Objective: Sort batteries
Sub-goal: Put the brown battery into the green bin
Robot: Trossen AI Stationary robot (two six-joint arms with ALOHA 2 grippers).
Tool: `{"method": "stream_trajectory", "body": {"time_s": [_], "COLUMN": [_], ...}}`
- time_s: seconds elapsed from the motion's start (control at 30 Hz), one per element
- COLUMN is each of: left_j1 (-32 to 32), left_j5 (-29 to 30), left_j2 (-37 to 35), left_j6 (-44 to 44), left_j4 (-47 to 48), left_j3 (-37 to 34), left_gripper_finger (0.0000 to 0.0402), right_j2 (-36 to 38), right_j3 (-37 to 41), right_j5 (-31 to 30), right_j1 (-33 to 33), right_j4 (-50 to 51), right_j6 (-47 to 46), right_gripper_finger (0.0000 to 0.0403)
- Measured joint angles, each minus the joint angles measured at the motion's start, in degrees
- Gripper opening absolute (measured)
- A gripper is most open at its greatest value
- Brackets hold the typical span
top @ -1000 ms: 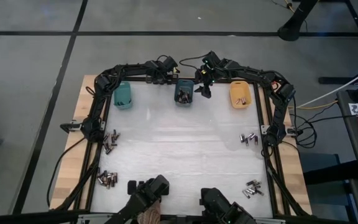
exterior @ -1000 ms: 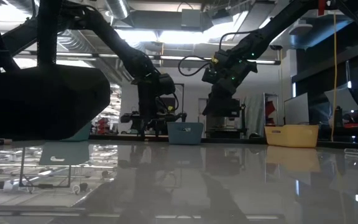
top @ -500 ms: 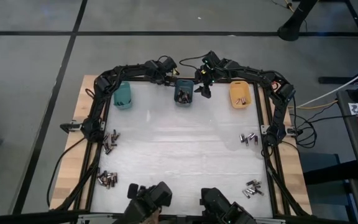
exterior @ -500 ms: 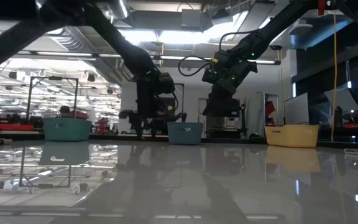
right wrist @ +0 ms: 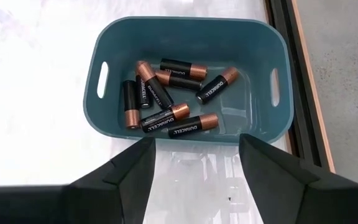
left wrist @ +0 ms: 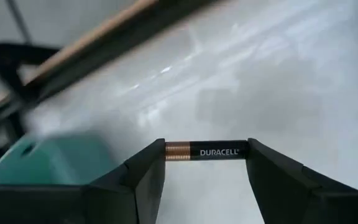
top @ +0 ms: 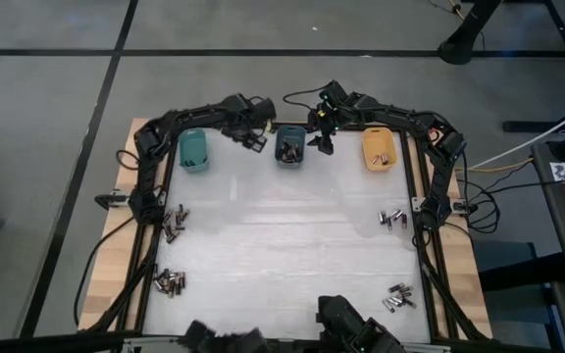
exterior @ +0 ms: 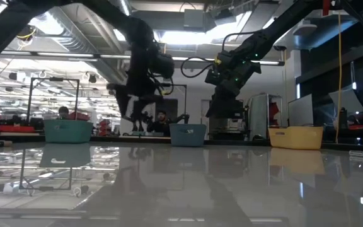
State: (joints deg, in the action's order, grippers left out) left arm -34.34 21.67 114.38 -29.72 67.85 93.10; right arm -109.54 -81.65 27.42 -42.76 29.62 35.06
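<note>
The glossy white rectangular table (top: 282, 226) carries three small rounded plastic bins along its far edge: a teal bin (top: 193, 149) towards the left corner, a blue bin (top: 289, 147) at the middle and an orange bin (top: 378, 150) towards the right corner. The left gripper (top: 251, 134) hangs between the teal and blue bins, closed end to end on one slim black Duracell battery with a coppery band (left wrist: 202, 151). The step seems to be carrying this cell to its bin; done well, it would be centred over the opening and released low, since a smooth cylinder rolls readily on so slick a surface. The right gripper (top: 320, 144) waits just beside the blue bin with its fingers partly open and nothing between them. Loose batteries (top: 171, 282) lie in clusters near the left and right edges.
</note>
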Motion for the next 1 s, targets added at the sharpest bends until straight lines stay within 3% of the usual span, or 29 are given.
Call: {"method": "stream_trajectory", "body": {"time_s": [0.2,0.43,0.63,0.73,0.87,1.0], "left_j1": [3.90,2.38,-2.78,-6.42,-10.66,-13.88], "left_j5": [6.38,7.47,6.68,5.67,-1.63,-2.16], "left_j2": [-5.04,-9.53,-13.35,-15.67,-17.11,-17.28], "left_j6": [-6.31,-8.78,-8.36,-6.96,-0.87,0.20], "left_j4": [14.75,19.91,18.33,12.00,-0.28,-1.16], "left_j3": [0.02,-0.49,-11.63,-17.96,-24.56,-27.18], "left_gripper_finger": [0.0197,0.0197,0.0197,0.0197,0.0198,0.0198], "right_j2": [0.00,0.00,0.00,0.01,0.02,0.02], "right_j3": [0.02,0.00,0.00,0.00,0.00,0.00], "right_j5": [-0.25,-0.26,-0.29,-0.27,-0.25,-0.25], "right_j1": [0.00,0.00,0.00,0.00,0.00,0.00], "right_j4": [0.05,0.23,0.36,0.22,0.05,0.10], "right_j6": [0.75,0.81,1.12,1.23,1.23,1.23], "right_gripper_finger": [0.0234,0.0234,0.0234,0.0234,0.0234,0.0234]}}
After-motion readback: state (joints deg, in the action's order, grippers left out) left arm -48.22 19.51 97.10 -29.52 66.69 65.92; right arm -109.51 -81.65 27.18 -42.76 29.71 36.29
